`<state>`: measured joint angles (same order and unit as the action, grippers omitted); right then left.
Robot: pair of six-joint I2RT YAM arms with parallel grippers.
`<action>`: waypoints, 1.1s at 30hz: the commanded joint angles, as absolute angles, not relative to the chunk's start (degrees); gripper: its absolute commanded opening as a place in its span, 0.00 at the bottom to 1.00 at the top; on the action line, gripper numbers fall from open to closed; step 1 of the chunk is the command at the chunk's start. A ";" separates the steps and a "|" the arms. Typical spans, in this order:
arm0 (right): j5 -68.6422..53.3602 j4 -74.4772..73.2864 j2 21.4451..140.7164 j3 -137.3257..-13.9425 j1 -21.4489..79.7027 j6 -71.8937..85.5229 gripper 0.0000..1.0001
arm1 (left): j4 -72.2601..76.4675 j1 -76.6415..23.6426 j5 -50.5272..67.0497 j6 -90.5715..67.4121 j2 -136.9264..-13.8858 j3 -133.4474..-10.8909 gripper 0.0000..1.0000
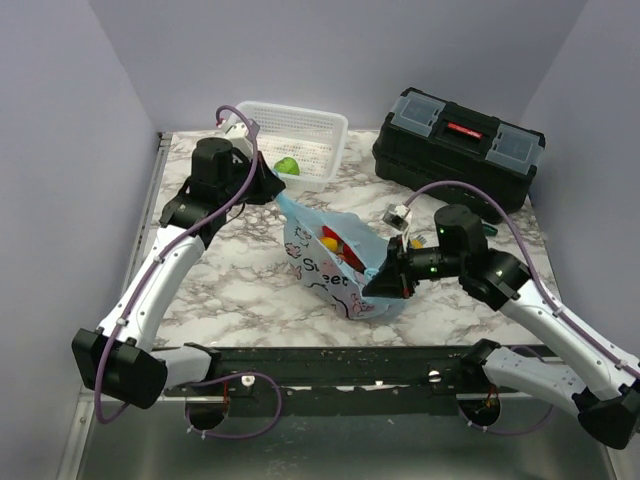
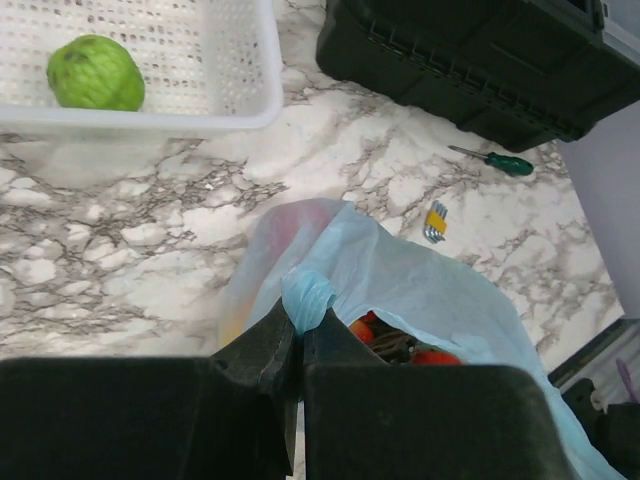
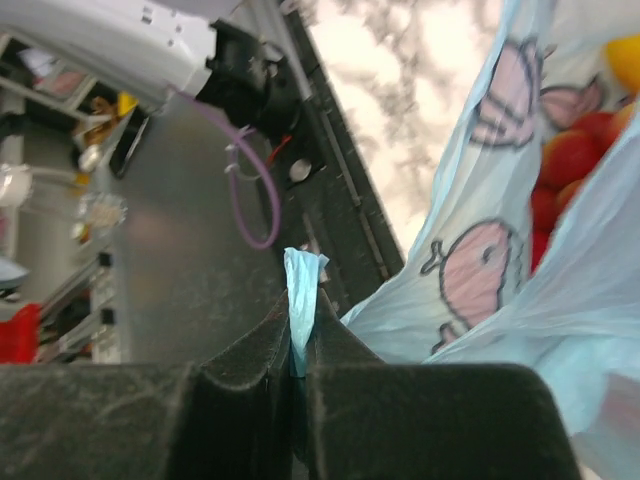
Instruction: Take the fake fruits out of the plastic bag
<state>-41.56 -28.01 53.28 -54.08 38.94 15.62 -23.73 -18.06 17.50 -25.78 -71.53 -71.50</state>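
Note:
The light-blue plastic bag (image 1: 318, 268) with pink cartoon prints hangs stretched above the marble table between both arms. My left gripper (image 1: 272, 188) is shut on a bunched handle at the bag's far upper end (image 2: 309, 292). Near the table's front, my right gripper (image 1: 372, 284) is shut on a thin strip of the bag (image 3: 303, 285) at its low end. Red and yellow fake fruits (image 1: 336, 243) show through the mouth, in the left wrist view (image 2: 432, 355) and in the right wrist view (image 3: 566, 158).
A white lattice basket (image 1: 330, 140) at the back holds a light-green round fruit (image 1: 287, 166). A black toolbox (image 1: 455, 145) stands back right. A green screwdriver (image 2: 497, 160) and a small set of hex keys (image 2: 435, 222) lie near it. Walls close three sides.

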 commanded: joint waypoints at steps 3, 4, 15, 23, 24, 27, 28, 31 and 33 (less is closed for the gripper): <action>-50.28 -21.35 55.24 -47.83 42.53 21.66 0.08 | -24.68 -17.18 10.29 -20.48 -69.66 -71.88 0.00; -50.09 -20.28 55.51 -46.91 42.97 22.35 0.08 | -24.38 -17.14 9.79 -20.41 -69.45 -71.58 0.00; -40.26 -32.41 68.93 -49.85 50.26 16.15 0.11 | -25.20 -17.05 6.00 -18.48 -66.60 -70.49 0.00; -41.07 -30.02 68.88 -51.04 51.68 18.60 0.27 | -24.82 -17.05 4.77 -18.21 -65.45 -69.91 0.00; -40.15 -29.74 68.06 -51.82 51.70 18.65 0.36 | -24.76 -17.05 5.61 -18.48 -65.51 -69.96 0.00; -35.93 -30.84 66.47 -56.39 51.70 18.62 0.56 | -23.80 -17.05 7.19 -19.10 -65.63 -69.16 0.00; -33.54 -31.58 65.97 -58.30 51.69 18.44 0.62 | -23.72 -17.05 7.36 -19.16 -65.85 -69.17 0.00; -23.42 -34.80 64.40 -62.84 51.69 16.27 0.76 | -24.32 -17.05 8.88 -19.51 -66.60 -69.86 0.00; -14.50 -37.11 64.14 -66.29 51.68 15.04 0.82 | -23.68 -17.14 9.52 -19.77 -66.40 -69.38 0.00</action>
